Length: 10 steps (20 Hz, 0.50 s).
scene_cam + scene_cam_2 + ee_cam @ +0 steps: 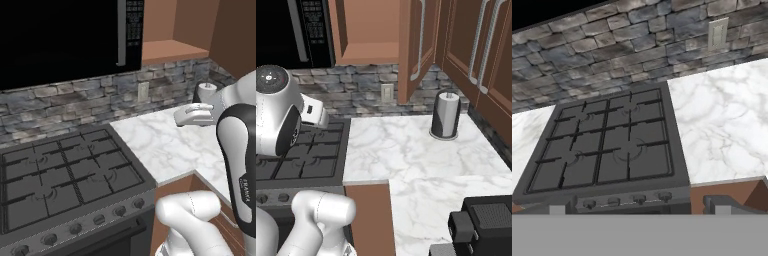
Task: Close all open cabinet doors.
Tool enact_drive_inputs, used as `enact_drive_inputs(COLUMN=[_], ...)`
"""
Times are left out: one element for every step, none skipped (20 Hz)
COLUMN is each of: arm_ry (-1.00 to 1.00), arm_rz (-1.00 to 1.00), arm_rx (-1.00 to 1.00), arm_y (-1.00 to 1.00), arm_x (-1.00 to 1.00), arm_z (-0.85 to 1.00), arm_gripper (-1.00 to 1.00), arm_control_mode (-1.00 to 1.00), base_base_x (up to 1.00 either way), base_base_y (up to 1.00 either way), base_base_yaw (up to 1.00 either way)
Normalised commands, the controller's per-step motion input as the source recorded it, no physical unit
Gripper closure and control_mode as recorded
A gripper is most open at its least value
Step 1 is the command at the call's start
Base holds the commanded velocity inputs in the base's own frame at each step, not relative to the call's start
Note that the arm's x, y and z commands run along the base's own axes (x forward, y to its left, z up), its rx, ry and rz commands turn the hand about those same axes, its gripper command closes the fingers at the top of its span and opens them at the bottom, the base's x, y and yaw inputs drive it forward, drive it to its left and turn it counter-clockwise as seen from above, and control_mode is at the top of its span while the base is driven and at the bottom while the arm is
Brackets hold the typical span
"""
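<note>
Cabinet door (415,45) hanging open over marble counter (406,145) by paper towel roll (446,114), gripper fingers wide apart, holding nothing

A dark grey gas stove (607,145) with black grates lies ahead of the hand, white marble countertop (724,125) at its right, grey stone wall (627,45) behind.

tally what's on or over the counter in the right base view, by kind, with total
Open cabinet door: 1
Closed cabinet doors: 2
Paper towel roll on holder: 1
Wall outlet: 1
Microwave: 1
Black coffee machine: 1
Total: 7
</note>
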Motion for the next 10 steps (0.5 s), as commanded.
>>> enact_drive_inputs(arm_ry=[0.0,0.0,0.0,0.0,0.0,0.0,0.0,0.0,0.0,0.06], arm_rz=[0.0,0.0,0.0,0.0,0.0,0.0,0.0,0.0,0.0,0.0], arm_rx=[0.0,0.0,0.0,0.0,0.0,0.0,0.0,0.0,0.0,0.0], arm_y=[0.0,0.0,0.0,0.0,0.0,0.0,0.0,0.0,0.0,0.0], arm_x=[0.0,0.0,0.0,0.0,0.0,0.0,0.0,0.0,0.0,-0.03], arm_z=[0.0,0.0,0.0,0.0,0.0,0.0,0.0,0.0,0.0,-0.02], arm_gripper=[-1.0,-1.0,-1.0,-1.0,-1.0,-1.0,-1.0,-1.0,-1.0,-1.0], arm_control_mode=[-1.0,-1.0,-1.0,-1.0,-1.0,-1.0,-1.0,-1.0,-1.0,-1.0], base_base_x=[0.0,0.0,0.0,0.0,0.0,0.0,0.0,0.0,0.0,0.0], base_base_y=[0.0,0.0,0.0,0.0,0.0,0.0,0.0,0.0,0.0,0.0], base_base_yaw=[0.0,0.0,0.0,0.0,0.0,0.0,0.0,0.0,0.0,0.0])
